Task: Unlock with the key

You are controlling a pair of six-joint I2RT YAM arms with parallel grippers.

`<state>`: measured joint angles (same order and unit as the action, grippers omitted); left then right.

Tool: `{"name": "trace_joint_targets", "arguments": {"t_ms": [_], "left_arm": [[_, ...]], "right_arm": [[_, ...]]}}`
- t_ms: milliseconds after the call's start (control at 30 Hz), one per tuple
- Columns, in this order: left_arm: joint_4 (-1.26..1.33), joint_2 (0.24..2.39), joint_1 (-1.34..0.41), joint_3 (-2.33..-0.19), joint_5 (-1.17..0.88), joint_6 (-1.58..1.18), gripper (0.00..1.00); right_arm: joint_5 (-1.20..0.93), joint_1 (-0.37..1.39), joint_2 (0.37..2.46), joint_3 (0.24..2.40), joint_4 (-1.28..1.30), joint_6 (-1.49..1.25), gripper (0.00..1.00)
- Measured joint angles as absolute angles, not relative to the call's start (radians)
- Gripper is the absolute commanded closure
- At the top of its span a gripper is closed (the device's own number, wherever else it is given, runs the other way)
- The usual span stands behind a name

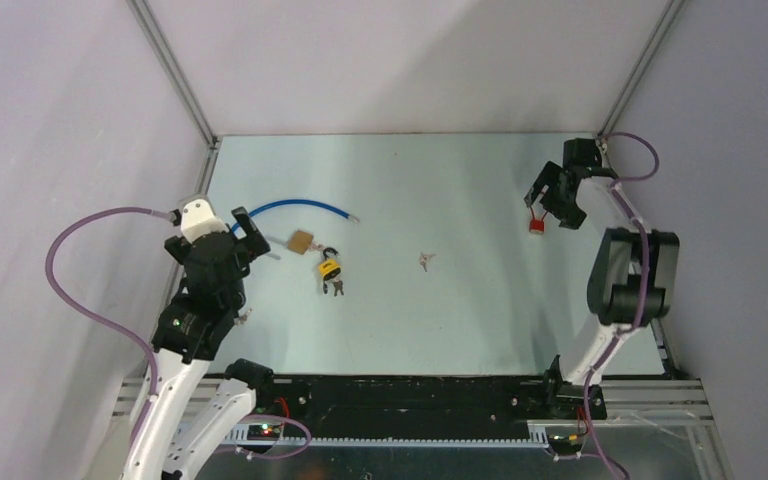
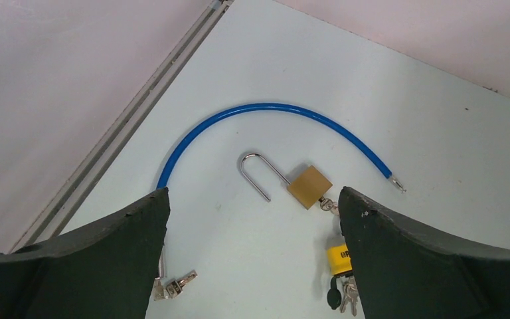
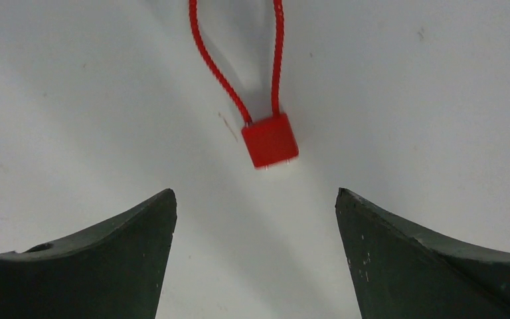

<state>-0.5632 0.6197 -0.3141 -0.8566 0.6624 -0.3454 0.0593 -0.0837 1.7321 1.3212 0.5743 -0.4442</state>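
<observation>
Brass lock (image 1: 301,241) is being seen lying flat on the left side of the table (image 1: 440,180), just ahead of the left gripper (image 1: 250,233). In the left wrist view its shackle (image 2: 255,174) is lying with one end clear of the body. The left arm is being held folded, elbow low near the left wall and wrist nearly level above the table. Its fingers (image 2: 106,252) are being held wide apart, with nothing gripped between them. A blue cable (image 1: 295,205) is being seen arching round the far side of the brass lock, not touching it. Just beside the brass lock, toward the right, a yellow lock (image 1: 329,267) is lying with keys (image 1: 335,288) at its near end. A pair of keys is lying near the table's middle, well apart from both locks.

The right arm is being held reached toward the far right corner, elbow raised, with the right gripper (image 1: 552,207) pointing down. Its fingers (image 3: 106,259) are being held spread, gripping nothing. A red lock (image 1: 537,225) on a loop of red cord (image 3: 212,60) is lying on the table just ahead of them, untouched.
</observation>
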Motion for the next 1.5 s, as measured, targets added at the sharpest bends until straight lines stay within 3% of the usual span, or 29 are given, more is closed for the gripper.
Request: {"name": "trace_joint_targets", "arguments": {"t_ms": [267, 667, 933, 1000, 1033, 1500], "left_arm": [[-0.521, 0.581, -0.337, -0.807, 0.68, -0.31, 0.0], [-0.477, 0.496, -0.338, -0.785, 0.652, -0.289, 0.0], [-0.473, 0.467, -0.338, -0.765, 0.641, -0.286, 0.0], [-0.473, 0.467, -0.338, -0.764, 0.632, -0.284, 0.0], [-0.472, 0.467, -0.338, -0.764, 0.628, -0.284, 0.0], [-0.472, 0.469, -0.338, -0.751, 0.595, -0.28, 0.0]], "right_arm": [[0.065, -0.084, 2.036, 1.571, 0.703, -0.379, 0.29], [0.07, -0.082, 2.162, 1.669, 0.781, -0.311, 0.53], [0.09, -0.052, 2.133, 1.621, 0.746, -0.271, 0.82], [0.099, -0.027, 2.1, 1.573, 0.73, -0.268, 0.98], [0.102, -0.009, 2.081, 1.547, 0.726, -0.268, 1.0], [0.213, 0.425, 1.72, 1.376, 0.721, -0.297, 1.0]]}}
